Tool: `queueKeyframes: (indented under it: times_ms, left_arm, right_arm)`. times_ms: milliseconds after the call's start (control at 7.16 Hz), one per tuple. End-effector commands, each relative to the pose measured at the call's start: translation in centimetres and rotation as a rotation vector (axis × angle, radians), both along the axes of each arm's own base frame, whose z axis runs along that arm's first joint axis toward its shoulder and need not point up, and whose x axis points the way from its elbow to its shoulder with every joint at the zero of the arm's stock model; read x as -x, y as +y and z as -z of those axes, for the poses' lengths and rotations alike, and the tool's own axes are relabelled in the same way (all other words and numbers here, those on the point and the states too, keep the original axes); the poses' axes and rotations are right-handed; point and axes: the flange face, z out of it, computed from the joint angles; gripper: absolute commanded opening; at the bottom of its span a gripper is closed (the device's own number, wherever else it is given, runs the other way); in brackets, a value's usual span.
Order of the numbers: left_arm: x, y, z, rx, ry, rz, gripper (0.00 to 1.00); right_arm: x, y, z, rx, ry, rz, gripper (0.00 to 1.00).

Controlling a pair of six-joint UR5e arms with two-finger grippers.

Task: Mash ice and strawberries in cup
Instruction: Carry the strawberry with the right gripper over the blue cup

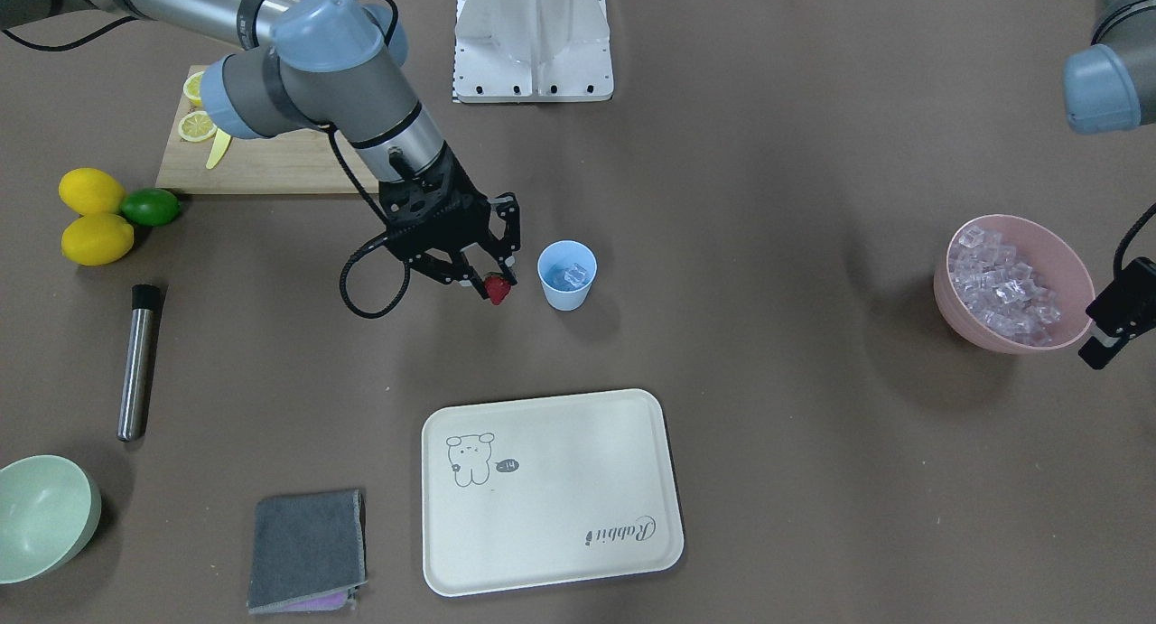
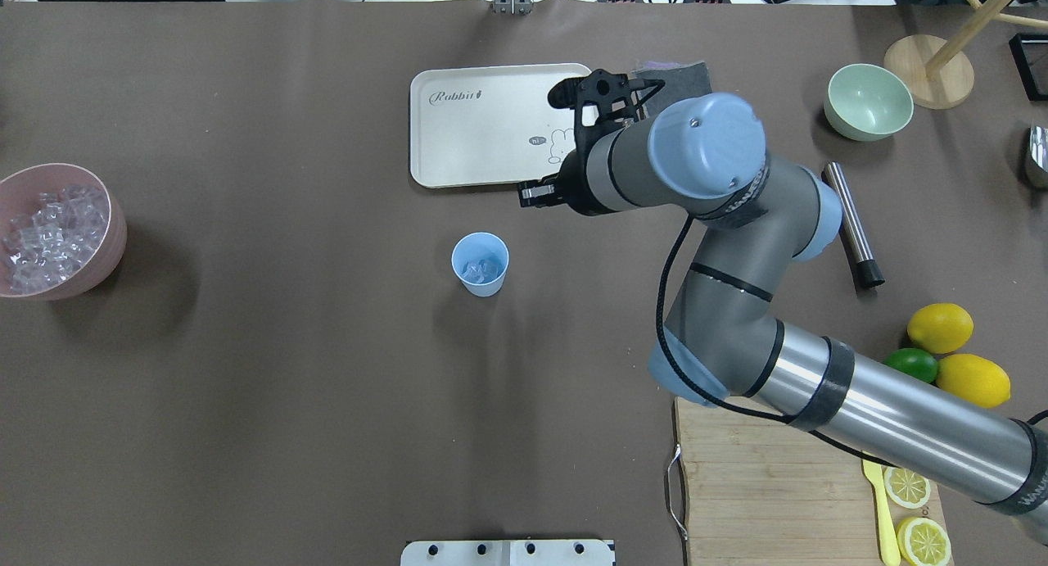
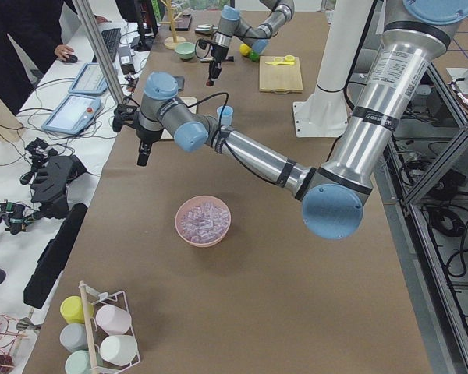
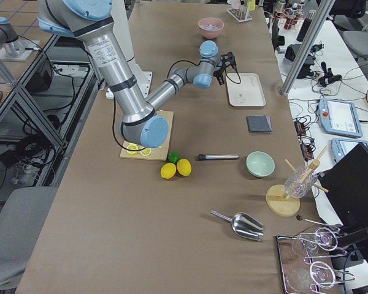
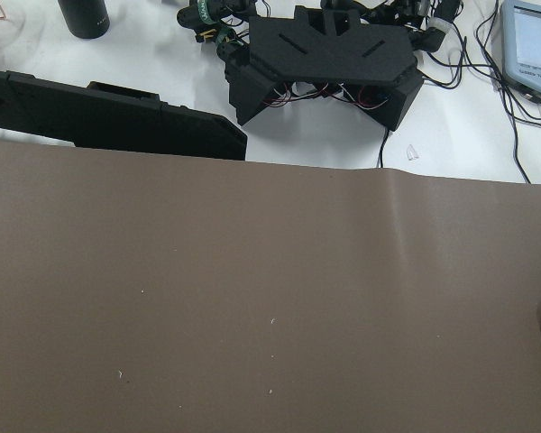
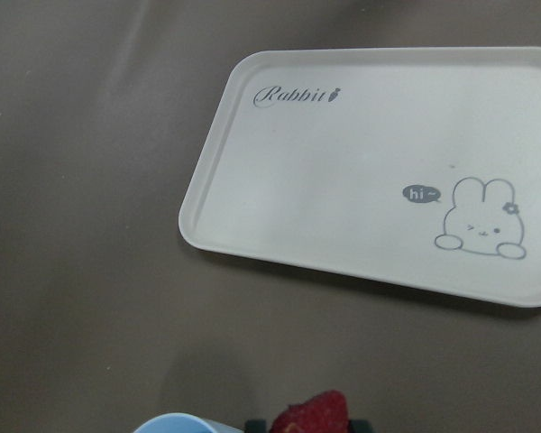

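Nearest the operators' edge, a cream tray (image 1: 560,488) is lying flat, showing the word "Rabbit" in script and a bunny drawing whose speech bubble is reading "hi~". Beyond it, the right gripper (image 1: 494,284) is pinching the strawberry (image 1: 497,291) between its fingertips, holding it just beside the cup (image 1: 565,295) and outside it. The cup is standing upright on the brown table (image 1: 768,200), with a few cubes of ice (image 1: 571,274) lying inside. Off to one side, a pink bowl (image 1: 948,303) is holding many more cubes. The left gripper (image 1: 1118,317) is hanging beside it, cut by the frame's edge, and I cannot tell whether its jaws are apart or together.
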Motion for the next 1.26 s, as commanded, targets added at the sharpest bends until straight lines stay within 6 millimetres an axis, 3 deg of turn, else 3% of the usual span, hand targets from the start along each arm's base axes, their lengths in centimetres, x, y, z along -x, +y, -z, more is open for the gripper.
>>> queueKeyframes:
  times_ms: [0,279,559,838,1117]
  left_arm:
    - [0.0,0.0,0.0,-0.001,0.000,0.000,0.98]
    - [0.0,0.0,-0.1,0.000,0.001,-0.001,0.98]
    - [0.1,0.3,-0.8,0.008,-0.001,-0.001,0.98]
    - [0.1,0.4,-1.1,0.012,-0.002,-0.001,0.98]
    - [0.1,0.4,-1.1,0.012,-0.002,-0.001,0.98]
  right_arm:
    - [3.6,3.4,0.7,-0.015,0.013,0.005,0.00]
    - [5.9,5.9,0.9,-0.026,0.019,0.015,0.00]
    - [7.1,7.0,1.2,-0.030,0.019,0.029,0.00]
    - [8.3,6.5,1.9,-0.029,0.024,0.028,0.00]
    - [8.2,5.8,2.1,-0.036,0.029,0.002,0.00]
